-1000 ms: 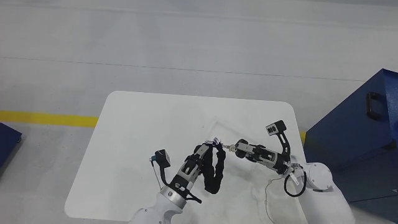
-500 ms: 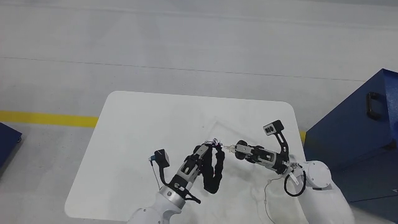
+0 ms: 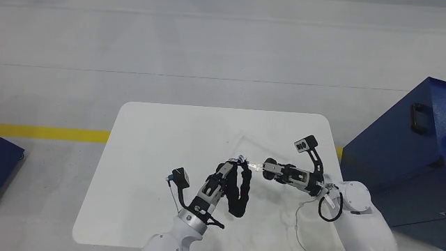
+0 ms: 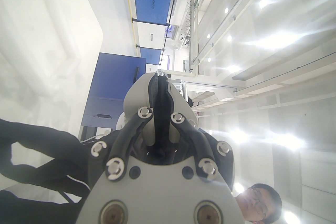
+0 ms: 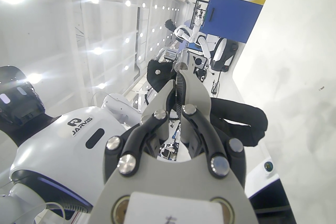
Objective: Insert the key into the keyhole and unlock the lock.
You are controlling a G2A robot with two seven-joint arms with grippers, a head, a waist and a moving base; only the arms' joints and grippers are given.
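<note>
right tool [image 5: 179,70] pinches key [image 5: 181,65], apparently | tip beside lock [image 3: 242,159] in left tool [image 3: 235,164]

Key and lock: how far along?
Done: left tool shut on one small piece, right tool on another, both held over the table. In hand: the pieces meet tip to tip. To do: the turn; whether anything is inserted is too small to tell.

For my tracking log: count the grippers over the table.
2. The left gripper hangs over the middle of the table; the right gripper faces it, tips close together.
</note>
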